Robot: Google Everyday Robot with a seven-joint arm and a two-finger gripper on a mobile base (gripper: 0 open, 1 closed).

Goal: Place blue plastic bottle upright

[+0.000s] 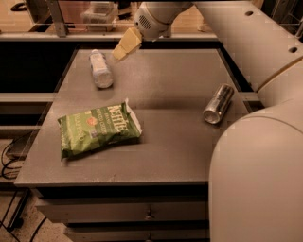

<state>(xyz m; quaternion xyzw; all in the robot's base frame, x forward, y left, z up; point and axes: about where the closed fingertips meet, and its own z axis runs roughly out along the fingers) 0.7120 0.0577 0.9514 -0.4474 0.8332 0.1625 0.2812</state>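
Observation:
The blue plastic bottle (100, 69) lies on its side at the far left of the grey table (165, 118), cap towards the back. It is clear and ribbed with a pale label. My gripper (120, 50) hangs over the far edge of the table, just right of the bottle and above it, apart from it. Its pale yellow fingers (127, 42) point down and to the left, and nothing shows between them. My white arm reaches in from the right and fills the lower right of the view.
A green chip bag (98, 129) lies flat at the front left. A silver metal can (218, 103) lies on its side near the right edge. A shelf with a clear container (99, 13) runs behind the table. Drawers sit below the tabletop.

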